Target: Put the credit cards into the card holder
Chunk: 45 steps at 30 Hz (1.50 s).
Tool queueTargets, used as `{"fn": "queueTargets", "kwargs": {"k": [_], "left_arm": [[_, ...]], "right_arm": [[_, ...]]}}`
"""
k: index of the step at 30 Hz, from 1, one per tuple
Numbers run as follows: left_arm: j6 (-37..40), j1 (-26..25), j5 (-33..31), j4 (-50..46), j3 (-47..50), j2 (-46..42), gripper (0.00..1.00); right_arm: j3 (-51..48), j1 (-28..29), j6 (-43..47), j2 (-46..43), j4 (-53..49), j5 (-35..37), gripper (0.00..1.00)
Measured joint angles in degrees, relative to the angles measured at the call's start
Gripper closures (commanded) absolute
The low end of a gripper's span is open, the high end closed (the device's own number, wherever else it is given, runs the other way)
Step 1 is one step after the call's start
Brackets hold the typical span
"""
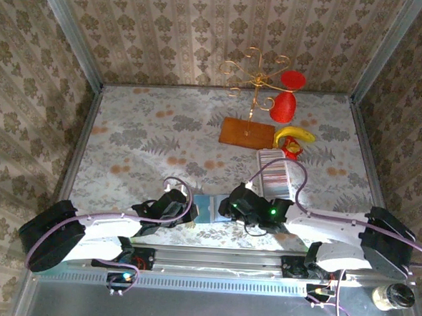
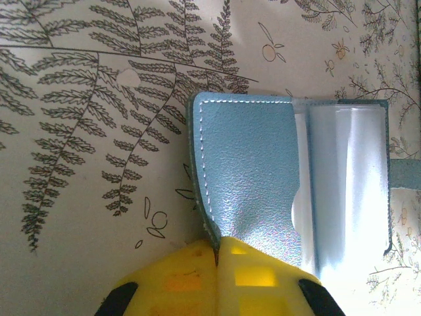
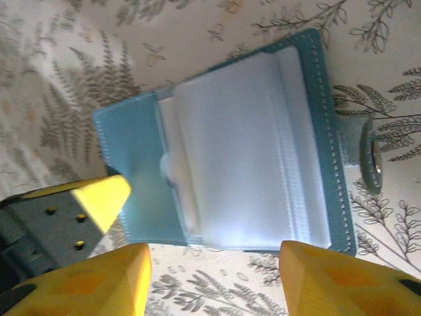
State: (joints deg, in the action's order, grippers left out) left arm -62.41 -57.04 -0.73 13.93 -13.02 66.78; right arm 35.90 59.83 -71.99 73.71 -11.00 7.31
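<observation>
The teal-blue card holder (image 1: 209, 209) lies spread open on the table near the front edge, between my two grippers. My left gripper (image 2: 217, 253) is shut on the edge of its left teal flap (image 2: 250, 171), which is lifted a little. Clear plastic sleeves (image 3: 243, 151) cover the right panel, and a darker snap tab (image 3: 365, 155) sticks out beyond it. A pale card edge (image 3: 172, 172) shows tucked under the teal pocket. My right gripper (image 3: 214, 270) hovers over the holder's right panel, open.
A long whitish tray (image 1: 274, 173) with a striped row of thin pieces stands right behind the right gripper. Farther back are an orange-brown board (image 1: 245, 131) with a gold wire stand (image 1: 257, 75), red pieces (image 1: 284, 105) and a banana (image 1: 295, 134). A jar (image 1: 392, 296) sits off the table's front right.
</observation>
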Motion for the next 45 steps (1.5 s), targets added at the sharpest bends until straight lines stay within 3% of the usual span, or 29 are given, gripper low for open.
{"fn": "queueTargets", "kwargs": {"k": [18,31,45], "left_arm": [[0.00,-0.37,-0.46,-0.28,0.00,-0.31,1.00],[-0.02,-0.61,-0.68,-0.39,0.00,-0.31,1.00],[-0.02,-0.70,-0.83,-0.42,0.00,-0.31,1.00]], "right_arm": [[5.11,0.04,0.90,11.82,-2.19,-0.20,0.45],[8.07,0.87,2.23,12.81,-7.67,-0.07,0.43],[8.70,1.20,2.80,14.16,-5.16,-0.20,0.42]]}}
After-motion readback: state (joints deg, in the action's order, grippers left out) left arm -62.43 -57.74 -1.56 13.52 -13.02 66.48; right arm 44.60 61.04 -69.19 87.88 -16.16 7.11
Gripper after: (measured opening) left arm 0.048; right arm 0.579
